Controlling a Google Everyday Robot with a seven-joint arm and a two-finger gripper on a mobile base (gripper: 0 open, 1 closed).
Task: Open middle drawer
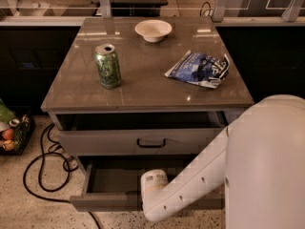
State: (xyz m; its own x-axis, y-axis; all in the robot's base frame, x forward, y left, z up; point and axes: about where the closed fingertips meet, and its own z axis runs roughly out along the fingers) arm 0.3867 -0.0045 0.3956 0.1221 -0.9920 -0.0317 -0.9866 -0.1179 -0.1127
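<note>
The middle drawer (107, 202) is pulled out well past the cabinet, its dark inside showing and its handle hidden by the arm. The top drawer (109, 142), with a black loop handle (151, 142), stands a little way out above it. My white arm (190, 185) reaches down from the right across the middle drawer's front, with a labelled white joint (153, 180) over the drawer. The gripper itself is hidden behind the arm, low at the middle drawer's front. The lowest drawer is out of view.
On the cabinet top (143, 85) stand a green can (107, 66), a white bowl (153, 30) and a blue chip bag (199, 68). A black cable (35, 175) loops on the floor at left, beside a basket (12, 135). Dark cabinets flank both sides.
</note>
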